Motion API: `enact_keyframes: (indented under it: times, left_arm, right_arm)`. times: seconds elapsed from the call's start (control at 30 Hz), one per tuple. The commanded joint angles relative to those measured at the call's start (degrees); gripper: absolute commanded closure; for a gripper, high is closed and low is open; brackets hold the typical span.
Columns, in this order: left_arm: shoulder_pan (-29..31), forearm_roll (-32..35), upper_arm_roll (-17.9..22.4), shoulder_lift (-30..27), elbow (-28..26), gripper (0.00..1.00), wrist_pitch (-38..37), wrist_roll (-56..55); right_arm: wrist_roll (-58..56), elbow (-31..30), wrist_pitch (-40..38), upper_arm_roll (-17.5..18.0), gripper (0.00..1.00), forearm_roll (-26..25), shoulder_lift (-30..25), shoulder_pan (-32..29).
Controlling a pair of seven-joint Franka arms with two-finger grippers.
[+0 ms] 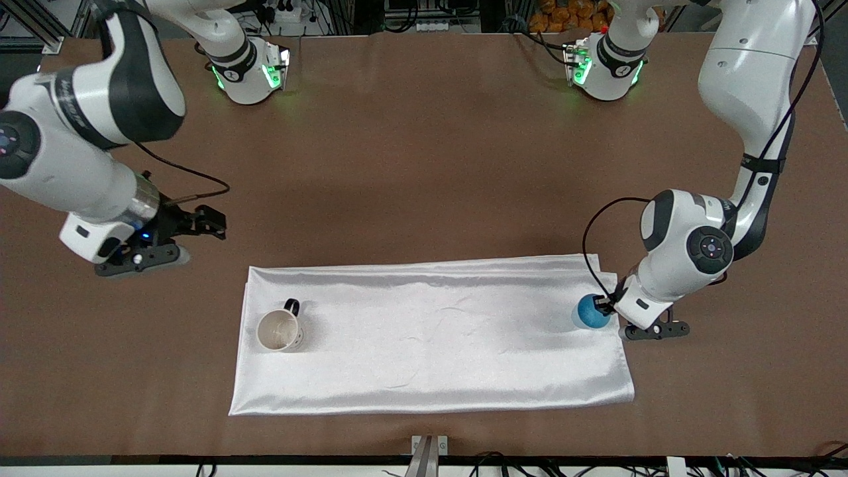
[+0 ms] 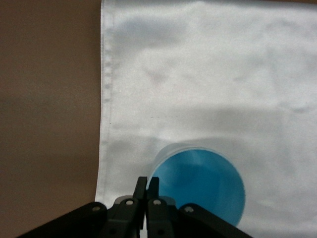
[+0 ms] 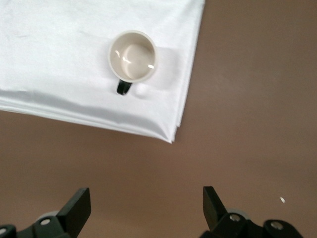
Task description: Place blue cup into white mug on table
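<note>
One blue cup stands upright on the white cloth, close to the cloth's short edge at the left arm's end of the table and toward the corner of the cloth that lies farther from the front camera. The left gripper is down at this cup, its two fingers pinched together on the rim, one finger inside and one outside the wall as far as the left wrist view shows; it is grasping the cup. In the front view the arm's wrist covers the fingers and part of the cup's side, and the left wrist view cuts off the cup's lower part. One white mug stands upright and empty on the same cloth, near its opposite short edge at the right arm's end, its single black handle pointing away from the front camera; the dark specks on its side are too faint to make out. Cup and mug are well apart. There is one cloth, folded in layers that show at its edges, lying on the brown table toward the edge nearest the front camera. Two arms are present. The right gripper is moving over bare table near the cloth's corner by the mug, its two fingers spread wide and holding nothing; only their tips show in the right wrist view.
</note>
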Motion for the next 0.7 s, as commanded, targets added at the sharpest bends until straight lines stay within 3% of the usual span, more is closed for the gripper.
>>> enact_keyframes:
  times: [0.0, 0.67]
  left_arm:
    - [-0.3, 1.9, 0.1, -1.9, -0.4, 1.00, -0.4, -0.9]
    - [-0.3, 2.0, -0.4, -5.3, -0.1, 1.00, -3.4, -0.7]
  right_arm:
    - [1.0, 1.4, 4.8, -0.1, 0.00, 0.7, 5.5, 3.3]
    - [0.6, 1.8, 17.1, -0.1, 0.00, 0.6, 18.2, 5.3]
